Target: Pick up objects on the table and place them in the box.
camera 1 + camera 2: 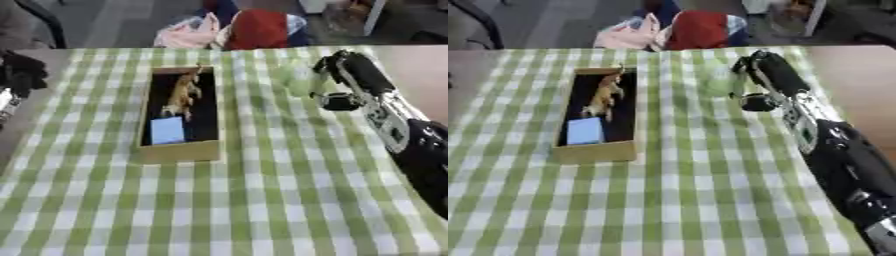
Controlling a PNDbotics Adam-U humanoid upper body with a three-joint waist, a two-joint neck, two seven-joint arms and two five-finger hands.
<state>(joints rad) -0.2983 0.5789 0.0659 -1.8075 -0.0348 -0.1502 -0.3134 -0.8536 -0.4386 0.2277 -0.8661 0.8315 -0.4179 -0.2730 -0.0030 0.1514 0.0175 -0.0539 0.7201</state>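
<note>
**Right arm stretched to far counter**

Black forearm runs up the right side to the right hand [337, 75], fingers curled beside a pale green object [293, 75]; whether it grips, I cannot tell. Cardboard box [179, 151], long axis running away, holds a tan toy animal [184, 92] lying lengthwise and a blue block [166, 131].

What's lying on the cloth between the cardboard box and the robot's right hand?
A pale green object: in the left eye view only it and bare green checked cloth separate the box from the right hand.
</note>
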